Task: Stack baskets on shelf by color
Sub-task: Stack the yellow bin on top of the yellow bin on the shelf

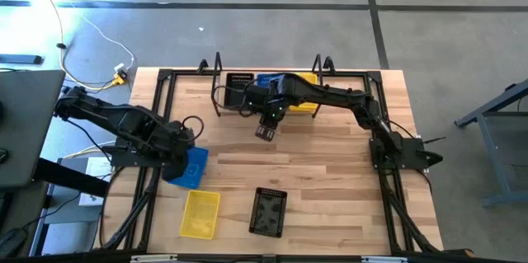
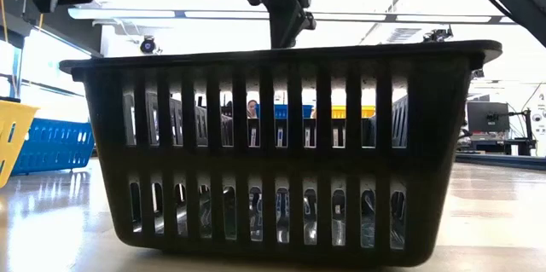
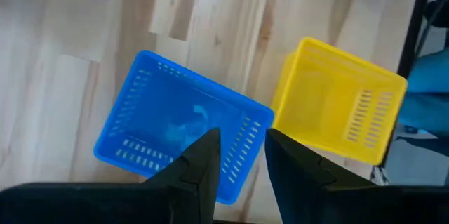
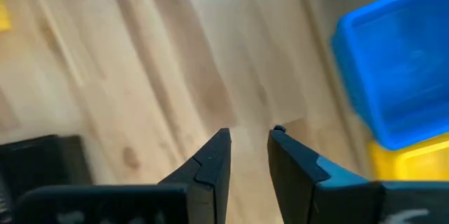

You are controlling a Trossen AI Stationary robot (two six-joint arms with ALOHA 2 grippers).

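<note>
1. Near edge: loose yellow basket and black basket, long axes running near-to-far, not yet shelved.
2. Left: left gripper, fingers slightly apart, empty, over a loose blue basket lying skewed.
3. Centre: right gripper, fingers slightly apart, empty.
4. Far: shelf already carries black, blue, yellow baskets.

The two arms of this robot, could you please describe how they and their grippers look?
Both arms are black, built of slim jointed segments, with a thin black cable looping near each wrist. The left gripper ends in two dark, flat fingers that taper to angled tips with lighter worn edges. The right gripper has the same pair of wedge-shaped fingers. No markings are visible.
</note>
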